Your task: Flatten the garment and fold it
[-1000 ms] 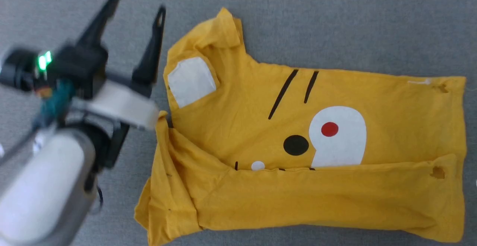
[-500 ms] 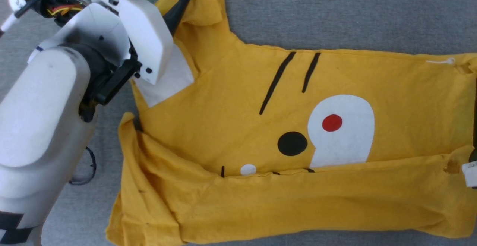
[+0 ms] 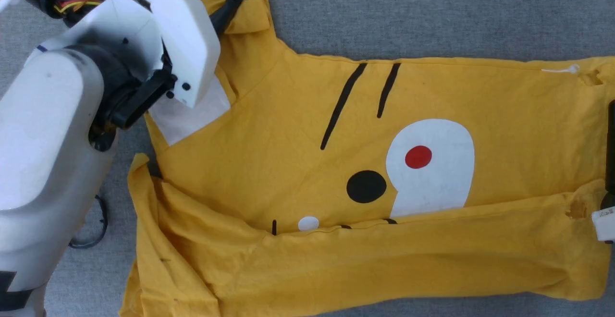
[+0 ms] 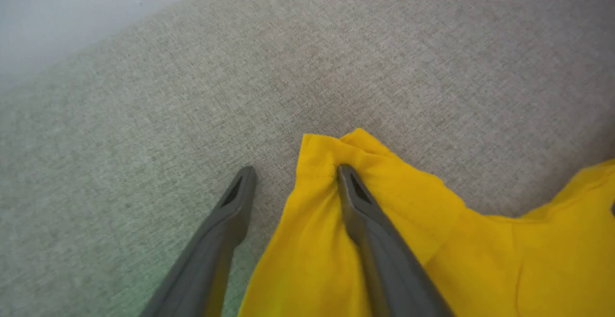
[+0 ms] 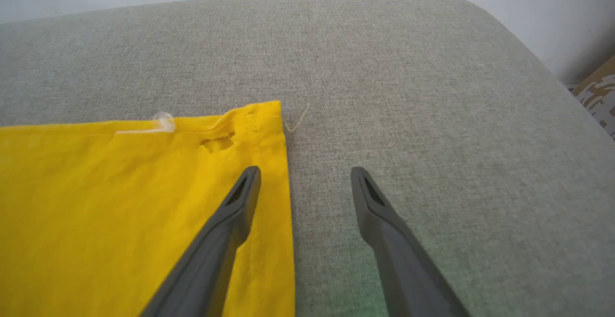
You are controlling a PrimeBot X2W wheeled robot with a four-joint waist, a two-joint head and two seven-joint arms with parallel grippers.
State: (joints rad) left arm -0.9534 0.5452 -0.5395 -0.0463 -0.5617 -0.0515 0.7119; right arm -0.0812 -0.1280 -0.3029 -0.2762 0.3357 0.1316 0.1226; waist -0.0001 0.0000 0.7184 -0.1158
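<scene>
The yellow T-shirt [image 3: 298, 134] lies spread on the grey cushion, its lower part folded up over the bottom of the cartoon face print [image 3: 423, 163]. My left gripper [image 4: 294, 177] is open at the tip of the upper-left sleeve [image 4: 365, 163], with one finger [image 4: 358, 201] resting on the cloth and the other over bare cushion. In the head view one dark finger [image 3: 234, 1] lies on that sleeve beside the white patch [image 3: 192, 113]. My right gripper [image 5: 306, 175] is open astride the shirt's hem corner [image 5: 269, 115], its left finger above the cloth.
The grey cushion [image 5: 432, 115] curves down at its far right edge, with a white wall behind and a cardboard corner [image 5: 598, 89] beyond. A black cable loop [image 3: 89, 230] lies left of the shirt. The hem has small holes [image 3: 576, 209] and a white plastic tag [image 5: 163, 122].
My left arm has swung from beside the shirt to over the upper-left sleeve. The right gripper's finger has come in at the right edge. The head camera has shifted too.
</scene>
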